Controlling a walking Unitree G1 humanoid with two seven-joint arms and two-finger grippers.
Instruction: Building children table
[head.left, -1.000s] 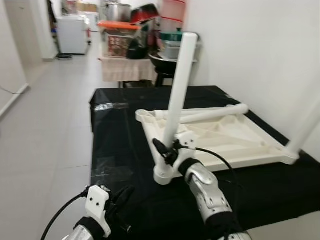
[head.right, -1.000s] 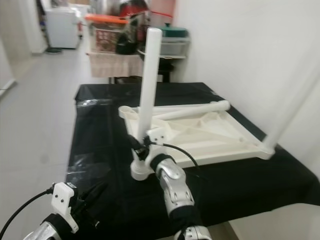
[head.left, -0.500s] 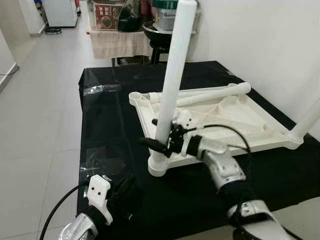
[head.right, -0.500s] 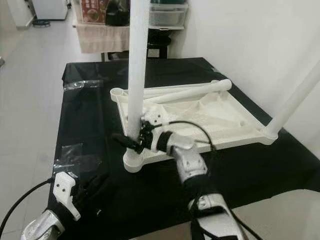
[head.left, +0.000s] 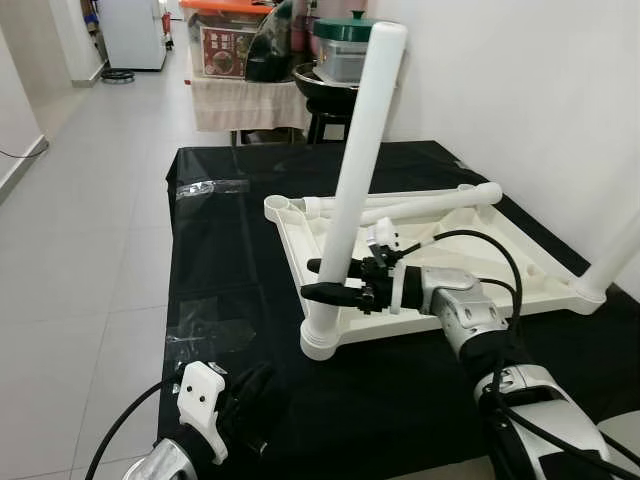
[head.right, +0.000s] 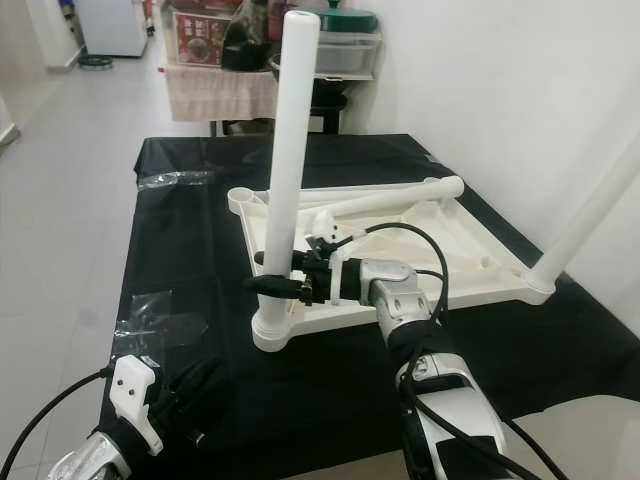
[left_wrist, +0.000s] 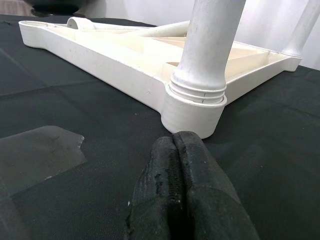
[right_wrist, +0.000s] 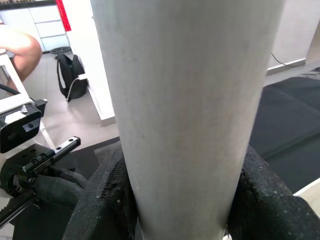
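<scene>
Meanwhile right fingers (head.left: 322, 279) clamp upright leg (head.left: 358, 180) beside loose leg (head.left: 420, 203)

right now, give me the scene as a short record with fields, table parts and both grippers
surface: black cloth
tabletop: white tabletop lying upside down
upright leg: white leg standing in the near corner socket
loose leg: second leg lying across the tabletop
right-hand corner: another leg standing
right gripper: right gripper clamped on the upright leg
left gripper: left gripper shut, low on the cloth before the socket
</scene>
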